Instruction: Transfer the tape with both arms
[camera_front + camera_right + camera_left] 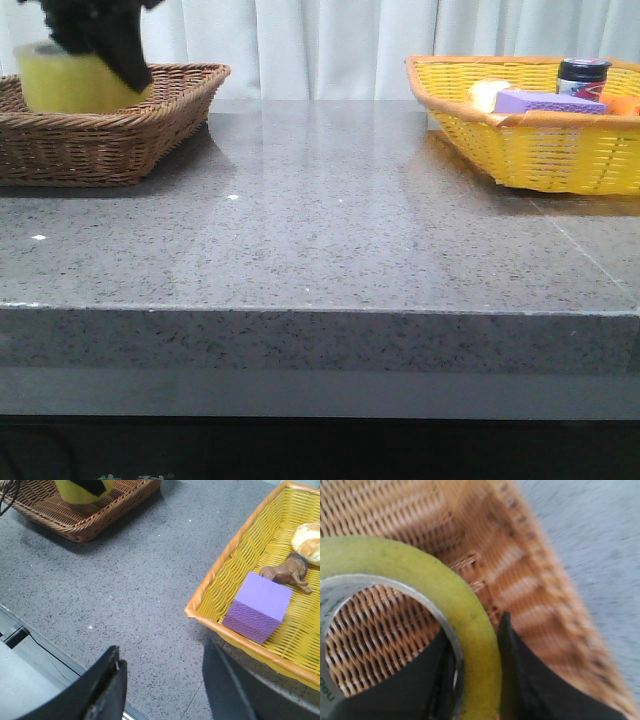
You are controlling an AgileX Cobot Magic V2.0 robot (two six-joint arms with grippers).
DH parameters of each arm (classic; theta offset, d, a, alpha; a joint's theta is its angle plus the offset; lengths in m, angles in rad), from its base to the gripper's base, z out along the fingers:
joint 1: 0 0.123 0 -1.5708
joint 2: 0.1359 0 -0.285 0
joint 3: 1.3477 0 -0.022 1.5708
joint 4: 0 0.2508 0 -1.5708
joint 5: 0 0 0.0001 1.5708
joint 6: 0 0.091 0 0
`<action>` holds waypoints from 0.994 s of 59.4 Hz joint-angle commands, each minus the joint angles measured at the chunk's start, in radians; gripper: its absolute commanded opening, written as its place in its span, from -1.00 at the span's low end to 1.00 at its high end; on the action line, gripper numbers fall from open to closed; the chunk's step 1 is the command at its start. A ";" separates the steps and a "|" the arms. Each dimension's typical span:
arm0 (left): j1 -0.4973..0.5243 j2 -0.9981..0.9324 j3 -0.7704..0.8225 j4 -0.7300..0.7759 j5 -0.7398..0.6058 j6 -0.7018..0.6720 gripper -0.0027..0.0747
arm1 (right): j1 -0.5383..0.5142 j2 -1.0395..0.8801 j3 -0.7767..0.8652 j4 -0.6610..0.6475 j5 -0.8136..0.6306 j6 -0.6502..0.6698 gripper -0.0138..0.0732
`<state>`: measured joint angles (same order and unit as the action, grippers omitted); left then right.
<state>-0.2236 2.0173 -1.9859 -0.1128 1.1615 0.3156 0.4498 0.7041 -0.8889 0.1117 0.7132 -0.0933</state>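
Tape (65, 80), a yellow roll with a white core, stands in the brown wicker basket (120, 130) at the far left of the grey speckled table (320, 240). Left gripper (476, 672) comes down onto it from above. In the left wrist view its black fingers (530, 680) straddle the roll's wall, one inside the core and one outside, pinching the tape (470, 615); the basket weave (520, 570) shows through the core and beyond the roll. Whether the roll rests on the basket floor or hangs clear of it cannot be determined.

Centre of the table is grey stone with two small white specks near its left side.

Yellow wicker basket (540, 150) sits at the far right of the table, well apart from the brown one. It holds a purple sponge block (257, 607) near its front rim, a small brown animal figure (287, 572) just beside the block, a bread roll (307, 540), and a dark jar (583, 75) toward the back.

Right gripper (165, 680) hovers above the table edge, near the yellow basket's front corner, its fingers spread and nothing between them.
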 commanded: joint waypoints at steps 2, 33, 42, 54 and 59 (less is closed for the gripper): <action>0.005 -0.038 -0.038 -0.013 -0.038 -0.004 -0.64 | -0.006 -0.003 -0.021 0.005 -0.068 -0.001 0.20; 0.005 -0.092 -0.040 -0.003 0.012 -0.063 0.15 | -0.006 -0.003 -0.021 0.005 -0.068 -0.001 0.20; 0.005 -0.155 -0.040 0.000 0.041 -0.110 0.15 | -0.006 -0.003 -0.021 0.005 -0.068 -0.001 0.20; 0.005 -0.265 -0.029 -0.033 0.056 -0.160 0.15 | -0.006 -0.003 -0.021 0.005 -0.068 -0.001 0.20; 0.005 -0.322 0.002 -0.091 0.025 -0.160 0.15 | -0.006 -0.003 -0.021 0.005 -0.068 -0.001 0.20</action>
<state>-0.2193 1.8029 -1.9790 -0.1367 1.2484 0.1711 0.4498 0.7041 -0.8889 0.1117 0.7132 -0.0933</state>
